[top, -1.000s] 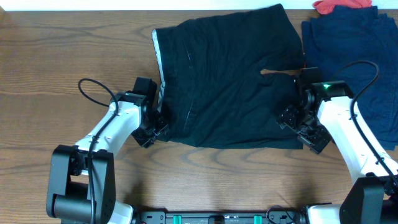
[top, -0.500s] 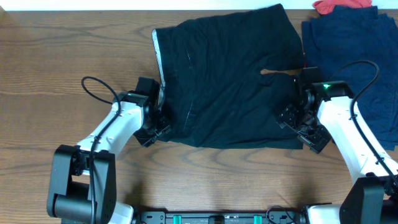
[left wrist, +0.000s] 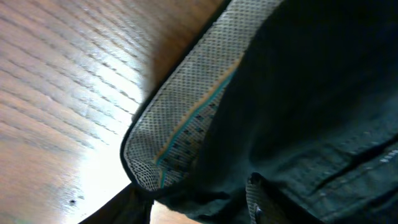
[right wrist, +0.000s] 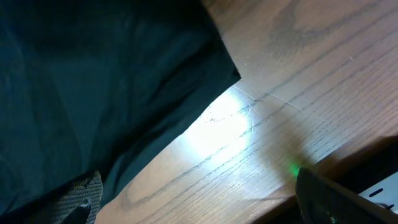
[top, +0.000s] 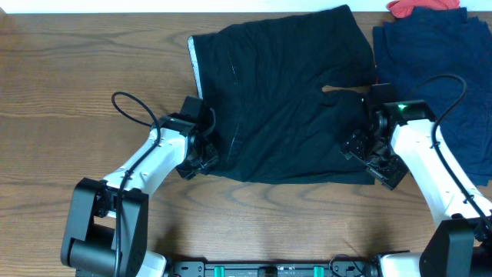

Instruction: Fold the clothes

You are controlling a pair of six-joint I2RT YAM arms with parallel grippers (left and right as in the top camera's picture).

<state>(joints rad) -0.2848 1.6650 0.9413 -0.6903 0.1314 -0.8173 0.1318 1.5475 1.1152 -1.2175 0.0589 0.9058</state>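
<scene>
The shorts (top: pixel 284 92) lie spread flat on the desk (top: pixel 61 69), with the pale waistband along their left edge and the legs towards the right. My left hand (top: pixel 206 154) is at the near waistband corner. From the left wrist camera its fingers (left wrist: pixel 256 198) are cut off by the bottom edge. I can see dark cloth bunched between them and the mesh lining curled up off the wood, so I read it as still closing on the shorts.

My right hand (top: pixel 360 148) sits at the near right corner. Its fingers (right wrist: pixel 84 200) are spread wide, one above the hem and the other out over bare desk, gripping nothing.

Navy garments (top: pixel 438 61) lie right of the shorts. A red one (top: pixel 423 6) is cropped by the far edge.
</scene>
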